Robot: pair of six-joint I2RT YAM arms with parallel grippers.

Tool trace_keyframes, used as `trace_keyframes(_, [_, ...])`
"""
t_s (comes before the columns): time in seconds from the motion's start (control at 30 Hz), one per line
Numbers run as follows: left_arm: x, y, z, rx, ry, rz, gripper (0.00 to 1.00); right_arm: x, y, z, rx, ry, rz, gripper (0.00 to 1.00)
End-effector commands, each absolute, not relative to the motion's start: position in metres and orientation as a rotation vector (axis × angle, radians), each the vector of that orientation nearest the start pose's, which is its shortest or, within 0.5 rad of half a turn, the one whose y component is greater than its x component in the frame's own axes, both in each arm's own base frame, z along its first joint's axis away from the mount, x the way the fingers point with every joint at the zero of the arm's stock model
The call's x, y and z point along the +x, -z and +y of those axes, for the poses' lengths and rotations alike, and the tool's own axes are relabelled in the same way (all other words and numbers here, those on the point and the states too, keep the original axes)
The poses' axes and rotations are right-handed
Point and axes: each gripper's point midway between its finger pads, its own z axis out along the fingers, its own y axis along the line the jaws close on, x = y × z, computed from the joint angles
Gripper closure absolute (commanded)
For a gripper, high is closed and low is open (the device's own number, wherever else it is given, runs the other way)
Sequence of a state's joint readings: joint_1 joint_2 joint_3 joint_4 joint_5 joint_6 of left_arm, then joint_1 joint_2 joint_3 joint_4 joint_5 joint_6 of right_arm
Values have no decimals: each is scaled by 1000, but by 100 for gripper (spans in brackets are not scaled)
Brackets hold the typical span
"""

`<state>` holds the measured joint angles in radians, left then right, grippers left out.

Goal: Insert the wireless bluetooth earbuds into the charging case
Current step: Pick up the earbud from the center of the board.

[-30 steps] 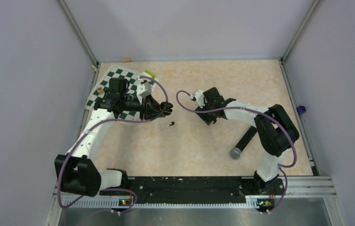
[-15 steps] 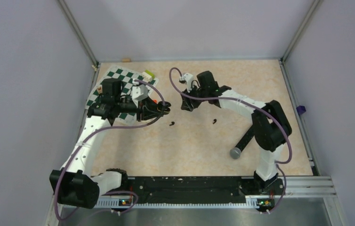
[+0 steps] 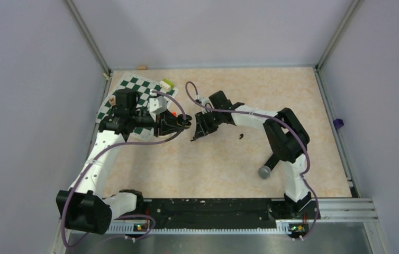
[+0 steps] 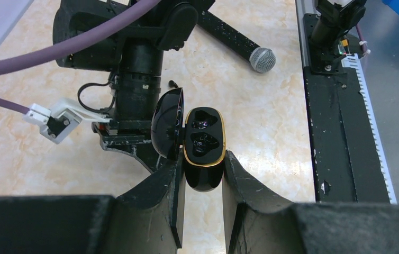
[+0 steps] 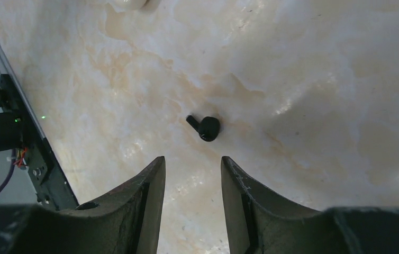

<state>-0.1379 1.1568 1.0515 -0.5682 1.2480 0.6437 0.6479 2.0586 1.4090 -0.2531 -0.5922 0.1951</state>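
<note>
My left gripper [image 4: 202,177] is shut on the charging case [image 4: 204,145], a glossy black case with a gold rim, its lid [image 4: 166,124] hinged open to the left and both sockets showing. In the top view the left gripper [image 3: 182,123] holds it above the table's left middle. My right gripper [image 5: 192,161] is open, and one black earbud [image 5: 207,127] lies on the table just beyond its fingertips. In the top view the right gripper [image 3: 197,132] hovers by that earbud [image 3: 192,140], close to the case. The second earbud [image 3: 240,137] lies further right.
A black microphone with a grey head [image 3: 271,161] lies by the right arm's base and shows in the left wrist view [image 4: 250,50]. A green checkered mat [image 3: 134,87] with a yellow-green block [image 3: 166,83] is at back left. A cream-white round object [image 5: 128,2] sits beyond the earbud.
My right arm has swung left, from over the right earbud to the left earbud next to the case. My left gripper has barely moved, holding the open case.
</note>
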Motion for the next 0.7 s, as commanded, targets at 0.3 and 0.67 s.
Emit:
trace_keyframes(0.3, [238,-269,-193,1276,1007,1369,100,321,-30,390,-798,-999,2480,57])
trace_keyframes(0.67, [238,-267,-193,1279,1007,1367,100,321,-13,396,-854,-935,2495,62])
